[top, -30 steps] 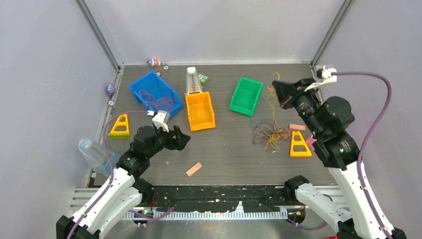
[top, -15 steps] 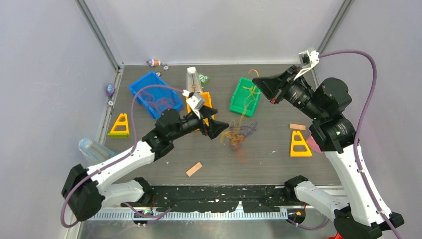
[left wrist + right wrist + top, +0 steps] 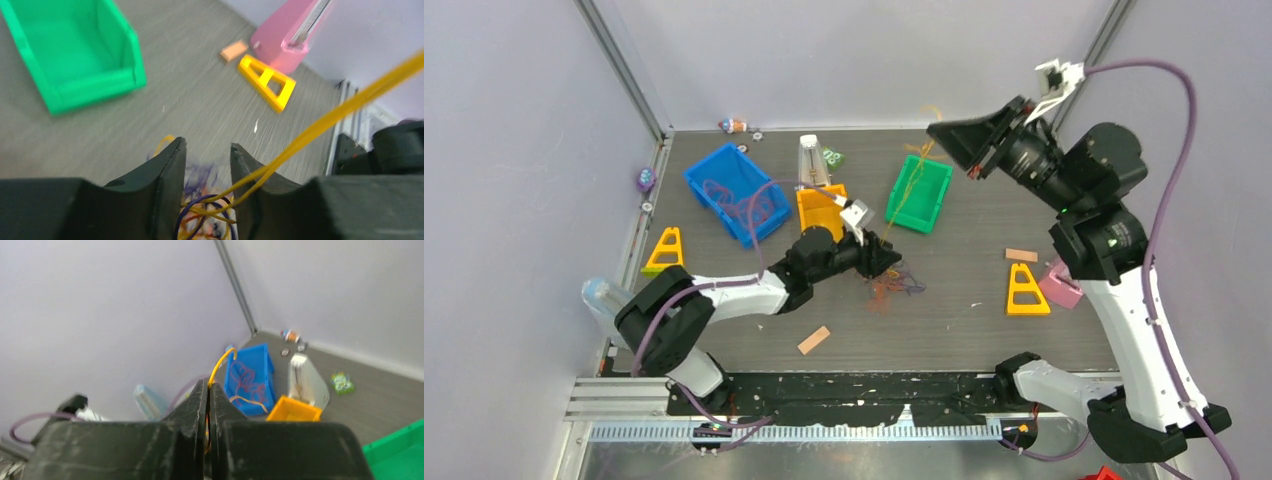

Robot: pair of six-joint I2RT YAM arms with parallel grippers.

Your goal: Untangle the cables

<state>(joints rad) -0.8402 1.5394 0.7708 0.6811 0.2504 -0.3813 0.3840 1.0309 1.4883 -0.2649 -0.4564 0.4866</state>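
The cables form a small tangle [image 3: 892, 287] of purple, orange and yellow loops on the table, near the middle. My left gripper [image 3: 890, 262] is low at the tangle's left edge. In the left wrist view its jaws [image 3: 206, 146] stand apart, with purple and yellow loops [image 3: 207, 210] lying between them. A taut yellow cable [image 3: 340, 112] runs from there up to the right. My right gripper [image 3: 936, 131] is raised high above the green bin. It is shut on that yellow cable [image 3: 220, 364], which stretches down [image 3: 912, 195] to the tangle.
A blue bin [image 3: 714, 170] holding red cables [image 3: 749, 207], an orange bin [image 3: 826, 235] and a green bin [image 3: 936, 200] stand at the back. Yellow triangles [image 3: 665, 253] [image 3: 1026, 290], a pink object [image 3: 1060, 284], orange blocks [image 3: 814, 340] [image 3: 1021, 255] and a bottle [image 3: 604, 300] lie around.
My left arm has reached further right onto the tangle. My right gripper has risen higher with the yellow cable, pulling it taut. The tangle looks smaller and flatter.
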